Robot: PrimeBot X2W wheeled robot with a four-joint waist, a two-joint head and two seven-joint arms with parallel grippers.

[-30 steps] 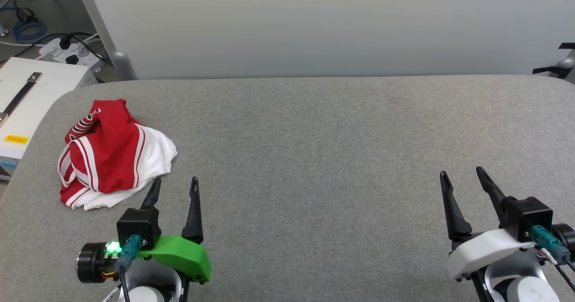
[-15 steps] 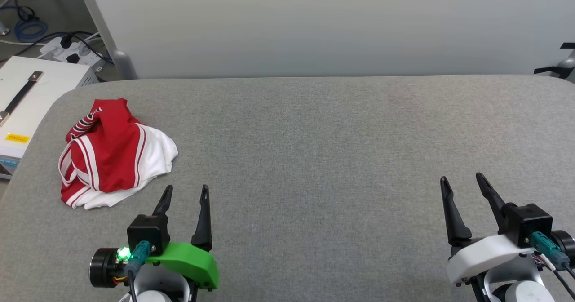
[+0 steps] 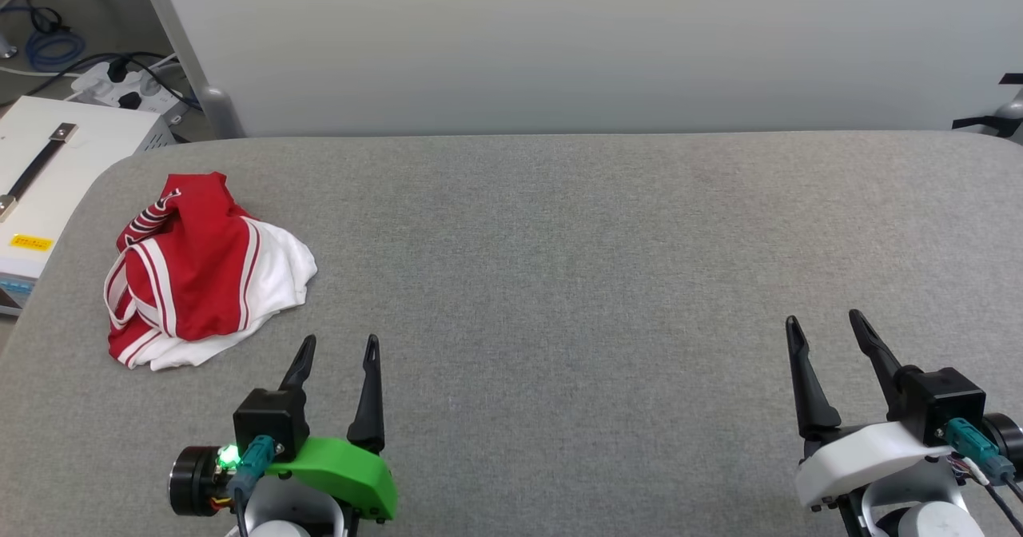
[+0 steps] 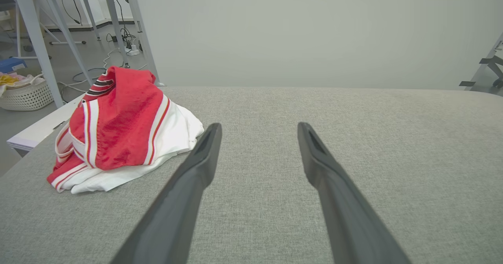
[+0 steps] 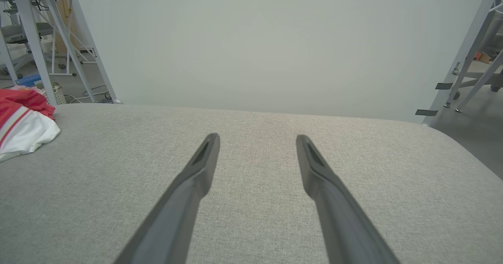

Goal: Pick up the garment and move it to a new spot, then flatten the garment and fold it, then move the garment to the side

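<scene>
Head view: a crumpled red jersey garment [image 3: 200, 273] with white sleeve cloth and red-and-white striped trim lies heaped on the far left of the grey fabric-covered bench [image 3: 559, 265], near its rounded back corner. The left tool [image 3: 341, 341], on a green mount with a lit green lamp, sits at the lower left. Its two long dark fingers are spread wide with nothing between them, and their tips are near the heap's closer right edge but clear of it. The right tool [image 3: 823, 319], on a white mount at the lower right, is well apart from the garment, also spread wide and empty.

In the left wrist view the left tool [image 4: 259, 126] points across bare bench, with the garment [image 4: 122, 134] to the left of its left finger, the white cloth just beside that finger's tip. In the right wrist view the right tool [image 5: 257, 136] hangs over bare bench and the garment [image 5: 23, 126] shows at the left edge.

A white box with a black strap handle [image 3: 40, 177] stands beside the bench's left edge, a pale grey panel [image 3: 559, 41] rises behind the bench, and a white woven basket [image 4: 25, 95] sits on the floor.
</scene>
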